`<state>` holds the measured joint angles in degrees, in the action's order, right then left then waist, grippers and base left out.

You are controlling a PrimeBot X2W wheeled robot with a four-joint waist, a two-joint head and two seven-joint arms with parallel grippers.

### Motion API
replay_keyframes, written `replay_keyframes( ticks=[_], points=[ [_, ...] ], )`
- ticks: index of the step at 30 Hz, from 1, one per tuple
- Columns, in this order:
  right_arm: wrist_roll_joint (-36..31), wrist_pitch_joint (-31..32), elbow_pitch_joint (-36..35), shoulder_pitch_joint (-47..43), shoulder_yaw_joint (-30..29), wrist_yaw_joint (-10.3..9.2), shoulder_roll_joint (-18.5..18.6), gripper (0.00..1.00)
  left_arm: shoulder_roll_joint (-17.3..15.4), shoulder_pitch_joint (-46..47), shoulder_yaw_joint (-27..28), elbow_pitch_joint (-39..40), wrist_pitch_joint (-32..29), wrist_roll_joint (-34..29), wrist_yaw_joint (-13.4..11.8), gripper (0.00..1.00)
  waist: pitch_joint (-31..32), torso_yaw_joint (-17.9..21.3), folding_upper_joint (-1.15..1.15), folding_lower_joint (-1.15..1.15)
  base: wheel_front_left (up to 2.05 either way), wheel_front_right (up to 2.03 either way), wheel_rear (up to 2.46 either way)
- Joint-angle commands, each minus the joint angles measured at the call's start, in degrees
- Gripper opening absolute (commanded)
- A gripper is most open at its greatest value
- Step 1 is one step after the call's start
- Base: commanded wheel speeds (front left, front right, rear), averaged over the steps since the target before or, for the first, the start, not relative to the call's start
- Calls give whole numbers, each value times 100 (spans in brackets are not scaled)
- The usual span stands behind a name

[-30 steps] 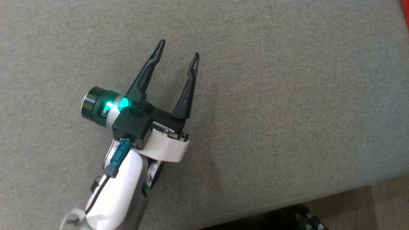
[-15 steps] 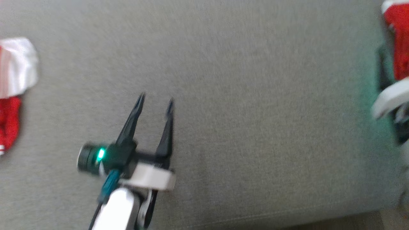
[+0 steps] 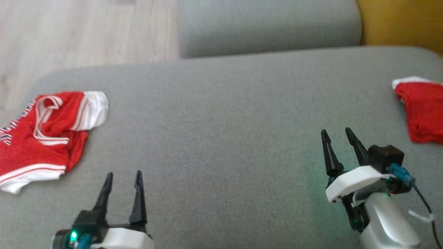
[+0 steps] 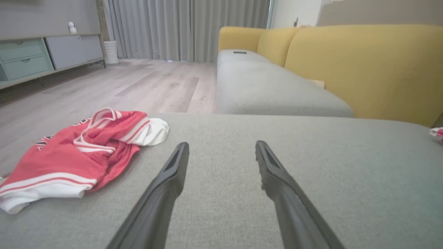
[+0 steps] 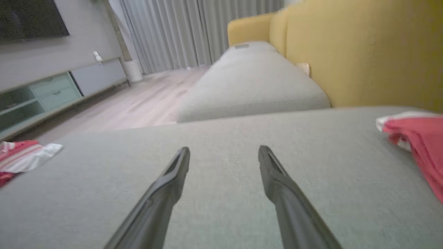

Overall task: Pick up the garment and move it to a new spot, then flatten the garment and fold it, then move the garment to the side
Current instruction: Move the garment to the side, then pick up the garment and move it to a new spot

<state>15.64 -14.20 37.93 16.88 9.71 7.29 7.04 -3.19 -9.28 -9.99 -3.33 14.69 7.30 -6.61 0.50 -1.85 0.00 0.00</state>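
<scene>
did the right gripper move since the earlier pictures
Yes. Though the camera swung too, the right gripper has drawn back, leftward, from the right-hand red garment; jaws open.

The right tool [image 5: 224, 150] stood with its two dark fingers [image 5: 166, 188] spread apart and nothing between them, low over a grey sofa cushion [image 5: 225, 221]. A red garment [image 5: 420, 138] with a white edge lay on the cushion at the right border, well apart from the tool. A red-and-white garment [image 5: 24, 152] lay at the far left edge. Beyond were a second grey seat [image 5: 252, 86], a yellow backrest [image 5: 363, 52], grey curtains [image 5: 193, 31] and a wood floor [image 5: 148, 100].
</scene>
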Motion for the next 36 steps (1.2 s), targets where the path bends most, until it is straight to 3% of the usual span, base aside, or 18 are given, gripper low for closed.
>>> replay_keyframes(
  ticks=[1, 13, 20, 36],
  points=[
    [5, -77, -399, 79, 103, 20, -69, 100, -2, 209, 281, 294, 31, -17, 29, 100, 274, -168, 0, 0, 0, 0, 0],
    [-774, -79, -1868, -1540, -314, 20, -302, 100, 25, -306, 549, 554, 31, -203, 345, 100, 667, -227, 0, 0, 0, 0, 0],
    [-857, -79, -2065, -2074, -288, 20, -382, 100, 29, -464, 487, 492, 31, -291, 400, 100, 711, -171, 0, 0, 0, 0, 0],
    [-882, -80, -2178, -2149, -286, 20, -410, 100, 31, -452, 477, 375, 31, -285, 393, 100, 709, -137, 0, 0, 0, 0, 0]
  ],
)
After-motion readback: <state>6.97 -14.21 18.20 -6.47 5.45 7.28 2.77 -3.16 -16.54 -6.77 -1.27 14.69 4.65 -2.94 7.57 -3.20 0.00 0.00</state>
